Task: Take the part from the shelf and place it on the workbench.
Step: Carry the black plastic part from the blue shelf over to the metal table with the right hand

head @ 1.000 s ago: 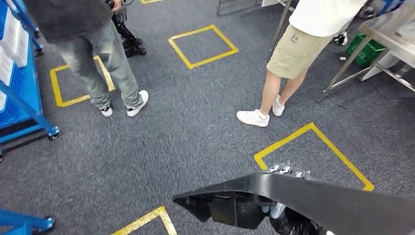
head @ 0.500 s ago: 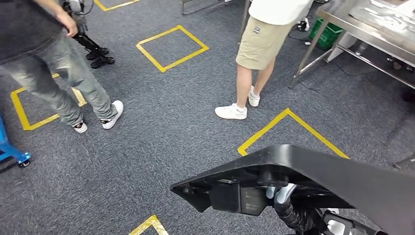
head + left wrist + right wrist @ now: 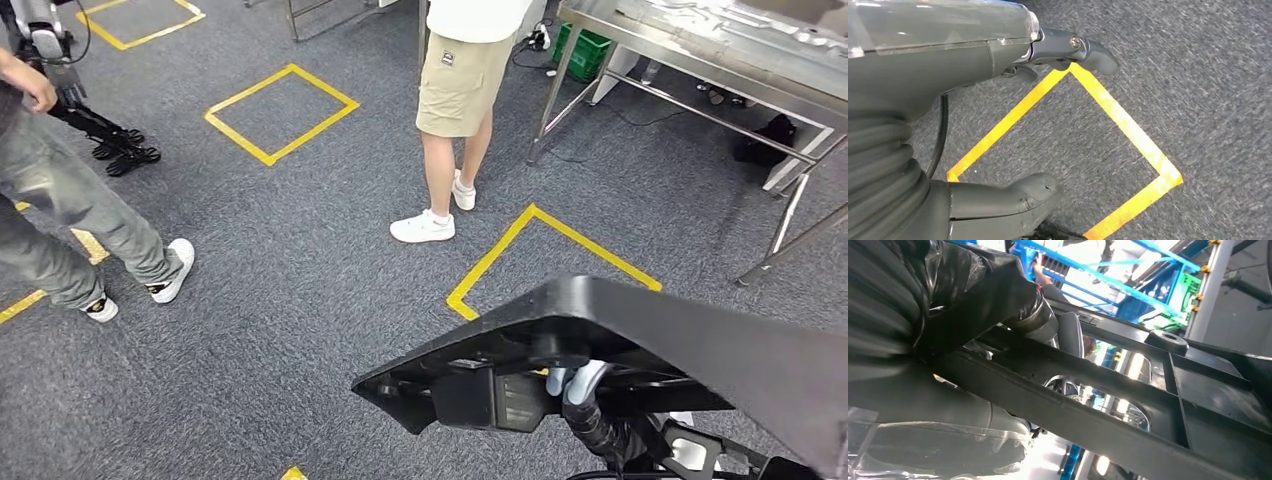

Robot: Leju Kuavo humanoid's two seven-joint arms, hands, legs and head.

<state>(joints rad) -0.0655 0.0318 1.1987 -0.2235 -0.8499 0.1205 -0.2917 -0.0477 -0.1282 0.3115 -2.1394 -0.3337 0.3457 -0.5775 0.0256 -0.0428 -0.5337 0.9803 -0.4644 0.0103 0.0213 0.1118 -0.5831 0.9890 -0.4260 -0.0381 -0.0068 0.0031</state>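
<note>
The right hand [image 3: 575, 385] grips a long black part [image 3: 640, 345] from underneath, holding it over the grey carpet [image 3: 300, 300], low in the head view. In the right wrist view its fingers [image 3: 1048, 325] wrap a bar of the part. The left hand [image 3: 998, 125] hangs over a yellow tape square [image 3: 1118, 115], holding nothing, fingers seemingly apart. A steel desk [image 3: 700, 45] stands ahead at right, a person in shorts [image 3: 455, 90] near it, another person [image 3: 60, 200] at left

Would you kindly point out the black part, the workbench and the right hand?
Black part [image 3: 640, 330], head view, its top surface.
Workbench [image 3: 700, 40], head view, its steel top.
Right hand [image 3: 973, 295], right wrist view, its dark fingers.
</note>
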